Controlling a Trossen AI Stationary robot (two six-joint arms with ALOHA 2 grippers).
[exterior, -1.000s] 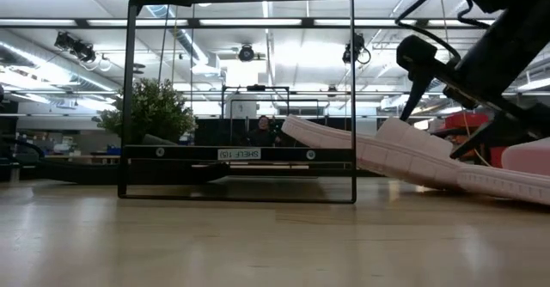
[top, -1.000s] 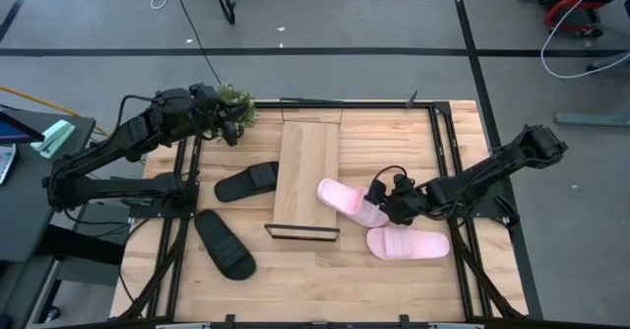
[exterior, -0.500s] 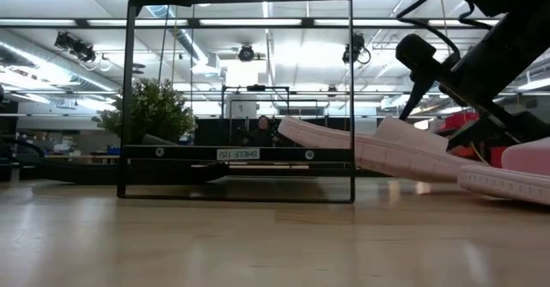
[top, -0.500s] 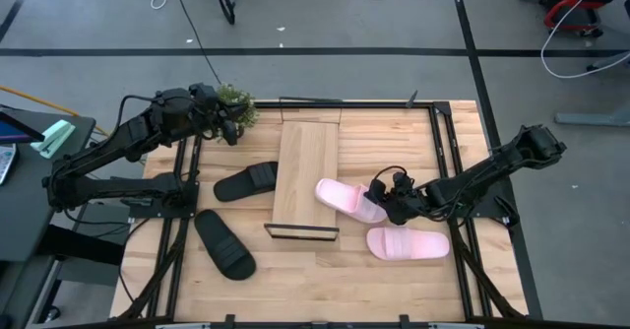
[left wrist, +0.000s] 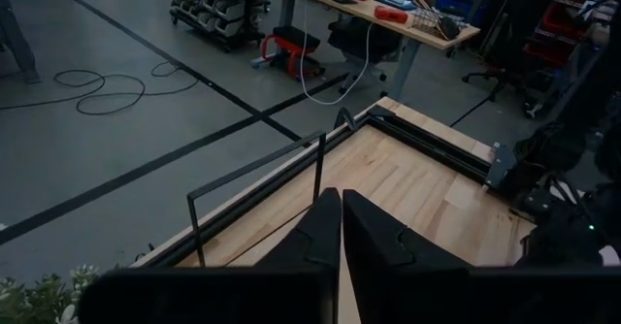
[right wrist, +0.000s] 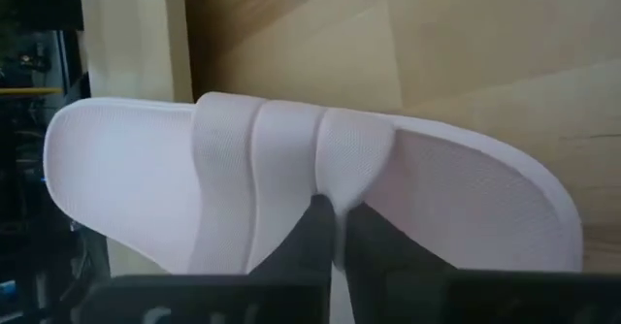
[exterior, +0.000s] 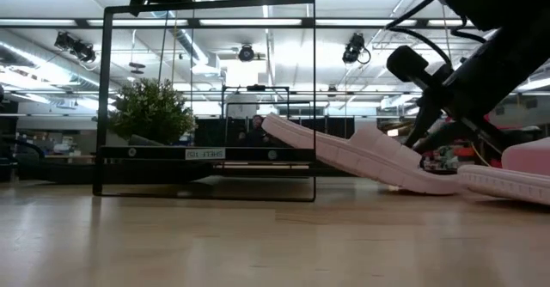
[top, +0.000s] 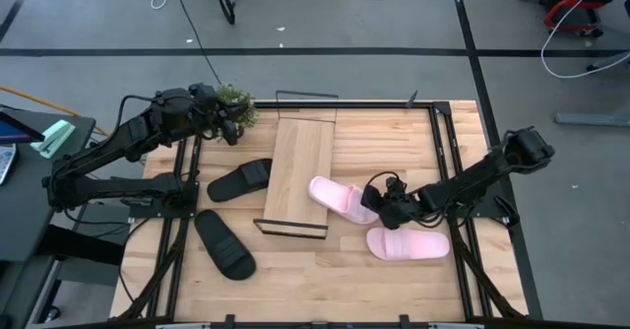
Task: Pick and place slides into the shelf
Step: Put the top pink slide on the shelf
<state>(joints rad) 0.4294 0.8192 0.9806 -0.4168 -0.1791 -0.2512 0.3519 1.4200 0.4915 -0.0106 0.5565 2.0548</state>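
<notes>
- Pale pink is the colour of the slide [top: 340, 198] that the right gripper [top: 382, 200] is pinching by its strap, with its two dark fingers squeezed tight together on it.
- That pink slide is tilting: its front end is leaning on the edge of the light-wood shelf [top: 299, 171], and its back end is sitting low by the gripper.
- In the low view the same slide [exterior: 361, 154] is sloping up toward the shelf's black wire frame [exterior: 206, 98].
- The shelf is lying a bit crooked near the middle of the wooden table [top: 394, 270].
- A second pink slide [top: 407, 243] is lying flat on the table, just in front of the right gripper.
- One black slide [top: 239, 180] is lying right beside the shelf on its left side.
- The other black slide [top: 223, 242] is lying apart from the shelf, nearer the front-left part of the table.
- The left gripper [top: 230, 130] is waiting by the back-left corner of the table, next to a small green plant [top: 236, 102], and its fingers [left wrist: 320, 232] are shut with nothing in them.
</notes>
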